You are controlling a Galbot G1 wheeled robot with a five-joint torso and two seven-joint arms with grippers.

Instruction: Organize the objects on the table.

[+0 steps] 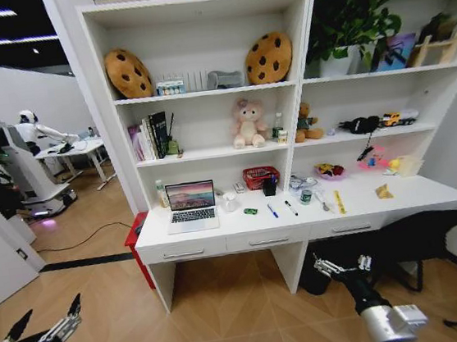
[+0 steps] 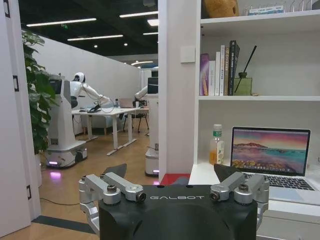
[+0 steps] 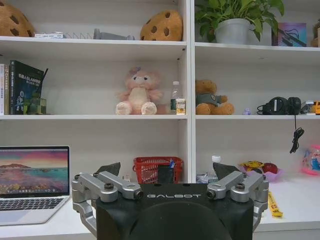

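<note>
Approach stage: left gripper [image 1: 49, 322] and right gripper [image 1: 340, 266] are hanging low before the desk [image 1: 219, 235], fingers spread wide, empty. Laptop [image 1: 192, 206], green toy car [image 1: 250, 211] and pens [image 1: 273, 210] are lying well apart—close in squarely first.

One open laptop [image 1: 191, 206], one green toy car [image 1: 250, 211], and two pens [image 1: 273, 211] are counted at the frame's centre; two cookie cushions [image 1: 128, 73] and two plush toys [image 1: 248, 124] are seen above.
</note>
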